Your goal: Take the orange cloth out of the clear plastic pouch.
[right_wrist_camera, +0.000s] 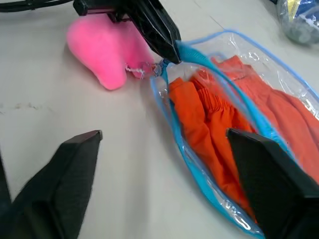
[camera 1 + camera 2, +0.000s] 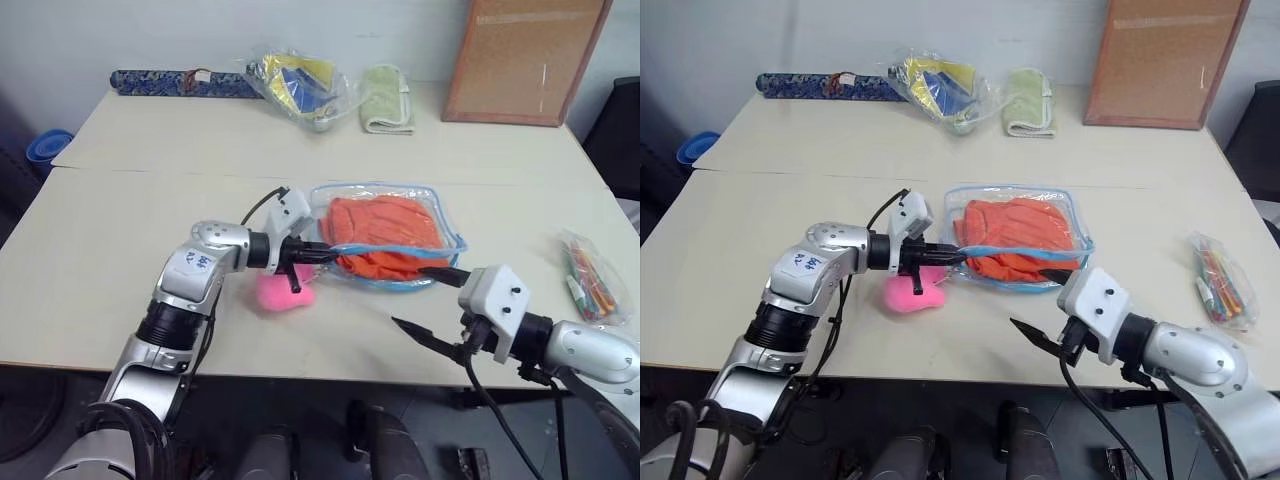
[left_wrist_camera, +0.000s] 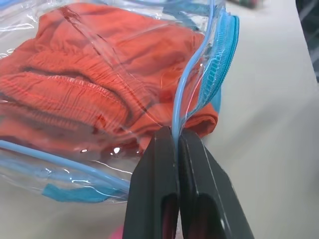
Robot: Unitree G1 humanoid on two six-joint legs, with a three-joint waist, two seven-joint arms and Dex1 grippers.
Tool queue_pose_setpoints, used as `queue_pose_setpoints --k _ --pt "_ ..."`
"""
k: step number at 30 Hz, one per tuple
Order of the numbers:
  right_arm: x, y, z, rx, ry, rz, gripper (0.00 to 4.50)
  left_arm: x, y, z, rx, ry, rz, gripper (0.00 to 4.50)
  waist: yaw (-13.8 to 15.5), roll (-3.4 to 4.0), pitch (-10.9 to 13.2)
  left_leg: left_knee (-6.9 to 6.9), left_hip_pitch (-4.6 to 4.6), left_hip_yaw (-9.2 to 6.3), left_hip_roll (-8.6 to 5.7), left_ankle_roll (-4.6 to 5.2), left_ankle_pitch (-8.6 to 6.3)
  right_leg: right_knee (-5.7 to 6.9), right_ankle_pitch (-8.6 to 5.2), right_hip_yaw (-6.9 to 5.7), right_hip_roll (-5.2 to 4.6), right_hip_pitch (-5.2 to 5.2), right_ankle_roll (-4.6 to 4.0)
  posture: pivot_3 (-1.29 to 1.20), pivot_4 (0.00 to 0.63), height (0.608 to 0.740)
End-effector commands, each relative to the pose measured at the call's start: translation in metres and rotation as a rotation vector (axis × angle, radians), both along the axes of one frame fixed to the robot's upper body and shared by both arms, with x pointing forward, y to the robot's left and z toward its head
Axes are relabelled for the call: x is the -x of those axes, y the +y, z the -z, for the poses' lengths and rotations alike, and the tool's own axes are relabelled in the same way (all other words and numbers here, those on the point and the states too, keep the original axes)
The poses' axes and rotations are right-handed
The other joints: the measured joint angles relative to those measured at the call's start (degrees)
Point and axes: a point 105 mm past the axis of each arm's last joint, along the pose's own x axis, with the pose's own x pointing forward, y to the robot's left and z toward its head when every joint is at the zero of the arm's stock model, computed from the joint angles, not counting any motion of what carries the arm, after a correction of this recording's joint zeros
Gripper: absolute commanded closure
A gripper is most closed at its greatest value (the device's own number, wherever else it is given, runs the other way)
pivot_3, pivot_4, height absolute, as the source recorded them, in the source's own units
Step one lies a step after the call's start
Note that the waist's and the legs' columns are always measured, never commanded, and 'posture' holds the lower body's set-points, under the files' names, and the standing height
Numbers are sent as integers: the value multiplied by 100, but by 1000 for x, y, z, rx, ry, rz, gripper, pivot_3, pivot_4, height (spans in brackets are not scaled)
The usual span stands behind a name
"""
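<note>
Crowding pouch point(image 2: 388, 235): pink plush point(image 2: 283, 290) | pens packet point(image 2: 592, 277) right

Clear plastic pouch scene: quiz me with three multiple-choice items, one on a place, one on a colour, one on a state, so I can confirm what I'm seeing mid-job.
1. Where does the pink plush lump lie?
A. Beside the clear plastic pouch, under the left claw
B. Inside the pouch
C. At the table's far edge

2. What colour is the pouch's zipper edging?
A. Yellow
B. Light blue
C. Black

3. What state is the left claw in?
A. Open above the table
B. Shut on the orange cloth
C. Shut on the pouch's edge

Answers:
1 A, the right wrist view shows the lump beside the pouch's corner.
2 B, the blue edging runs round the pouch.
3 C, the left wrist view shows its fingers pinching the blue rim; the right claw stands open.
</note>
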Motion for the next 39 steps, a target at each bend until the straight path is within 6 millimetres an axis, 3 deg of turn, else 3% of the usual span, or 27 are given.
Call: queue_pose_setpoints --k 1,5,15,18,22,31,37,39 --pt "-11 -2 5 15 -18 59 1628 7 -10 -17 34 -70 26 4500 -1 0 0 0 0 1 -1 0 0 0 0 0 1 0 0 0 150 740" --pt "-29 -6 11 44 -27 123 2988 12 -11 -15 28 -83 34 4500 -8 0 0 0 1 2 -1 -5 3 1 0 0 1 0 -1 0 150 740" --pt "-67 -16 26 183 -94 176 2988 15 -12 -13 26 -98 24 4500 -8 0 0 0 0 2 0 -8 4 0 -1 -2 1 -1 -1 0 150 740" --pt "-77 -16 28 208 -113 189 2379 15 -13 -13 27 -106 24 4500 -15 1 0 0 0 2 1 -10 5 0 -1 -1 1 -1 -1 0 150 740" --pt "-80 -14 37 263 -132 167 1084 15 -14 -15 31 -112 21 4500 -9 1 0 0 -1 2 1 -11 6 0 -1 -2 0 -2 -1 0 150 740" --pt "-91 -14 42 351 -207 172 1084 17 -16 -16 34 -118 29 4500 -23 1 0 0 0 2 1 -14 7 0 -1 -2 0 -2 -1 0 150 740" --pt "-104 -6 43 327 -213 173 1084 19 -17 -14 30 -118 38 4500 -35 1 0 -1 1 2 3 -16 9 1 -1 -1 0 -2 -2 0 150 740" --pt "-107 2 38 225 -178 174 1084 19 -16 -14 24 -123 39 4500 -46 1 0 -2 1 2 4 -17 9 1 -1 -1 -1 -2 -2 0 150 740"
